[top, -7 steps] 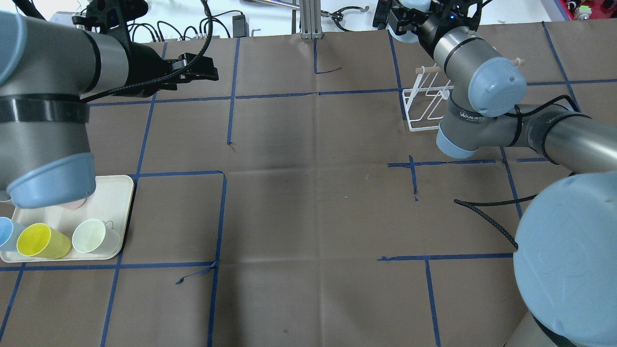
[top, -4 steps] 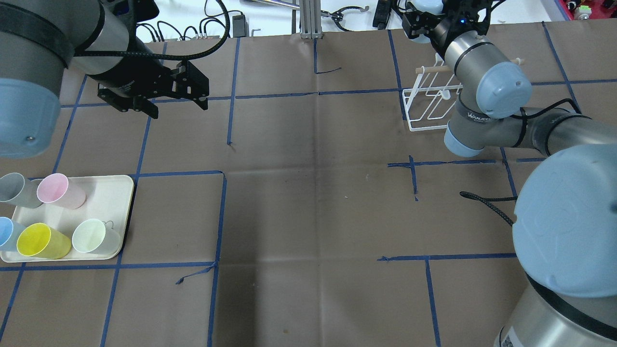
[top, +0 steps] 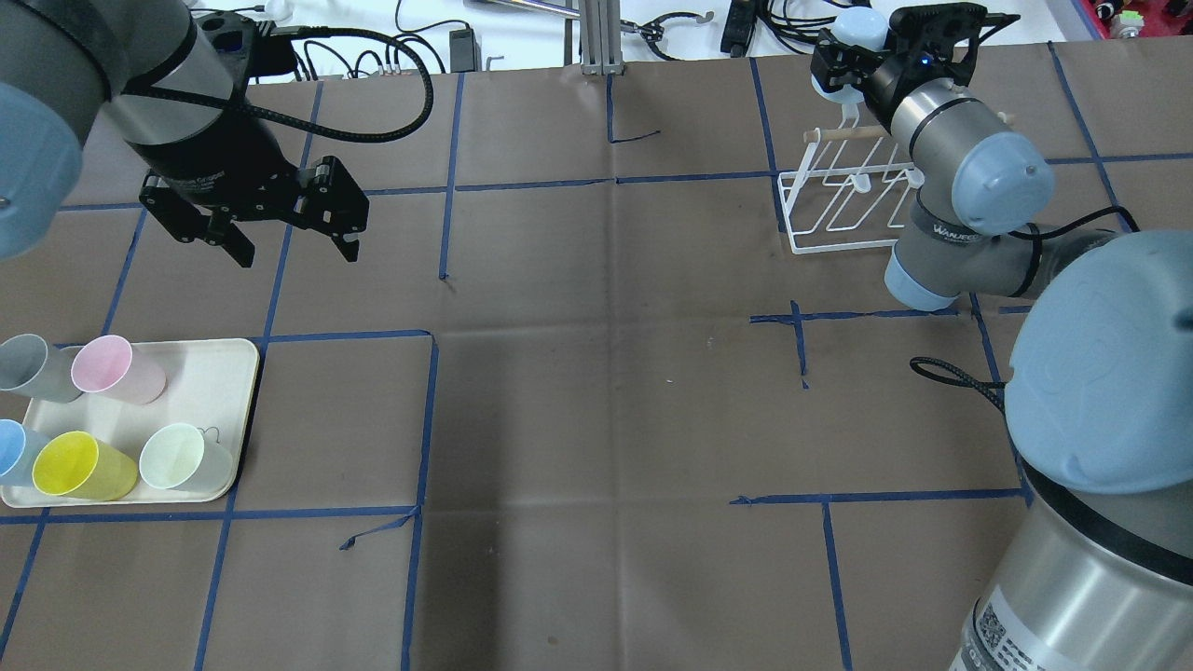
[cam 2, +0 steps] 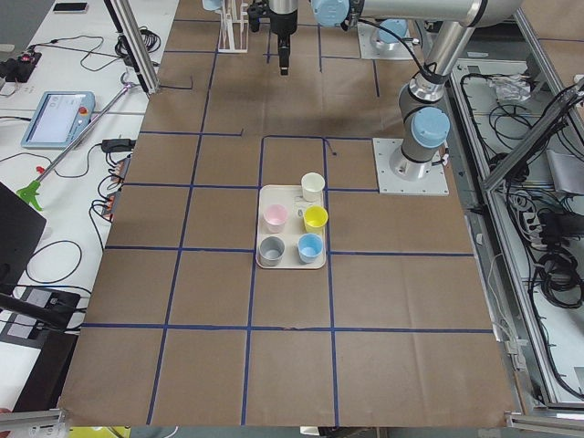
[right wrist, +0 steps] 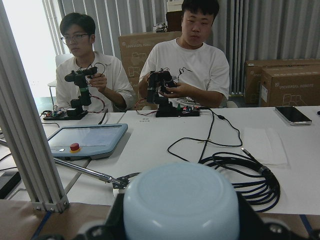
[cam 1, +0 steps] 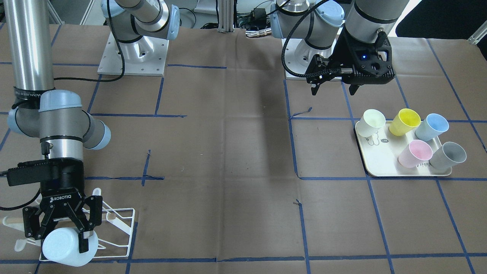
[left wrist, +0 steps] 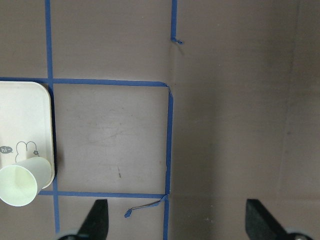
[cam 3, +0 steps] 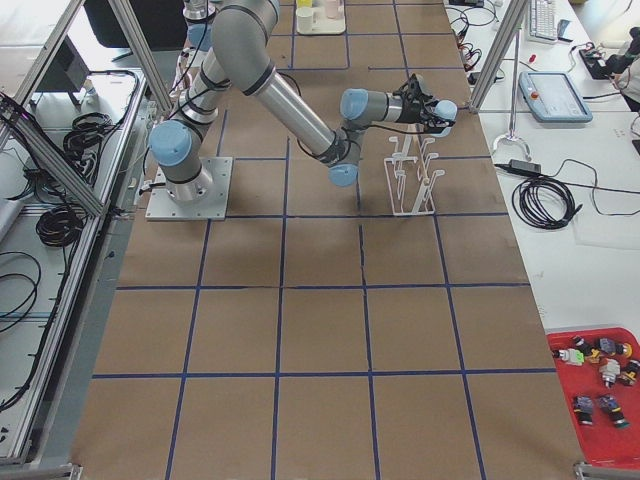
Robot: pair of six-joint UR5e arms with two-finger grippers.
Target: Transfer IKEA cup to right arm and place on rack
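My right gripper (top: 843, 58) is shut on a pale blue IKEA cup (top: 857, 26) and holds it at the far end of the white wire rack (top: 839, 200), just past its wooden dowel. In the front-facing view that gripper (cam 1: 62, 232) grips the cup (cam 1: 64, 248) over the rack's (cam 1: 120, 224) outer corner. The cup's rounded body fills the bottom of the right wrist view (right wrist: 181, 200). My left gripper (top: 298, 253) is open and empty above the bare table, beyond the tray. It also shows in the front-facing view (cam 1: 333, 90), and its fingertips (left wrist: 97, 220) spread wide in the left wrist view.
A cream tray (top: 228, 373) at the near left holds several cups: pink (top: 116, 366), grey (top: 28, 365), blue (top: 11, 447), yellow (top: 82, 466) and pale green (top: 182, 457). Blue tape lines cross the brown table cover. Two operators (right wrist: 192, 65) sit beyond the far edge.
My left arm has swung round and its open gripper has moved nearer, toward the tray. My right gripper, with the cup, has shifted a little rightward along the rack's far end.
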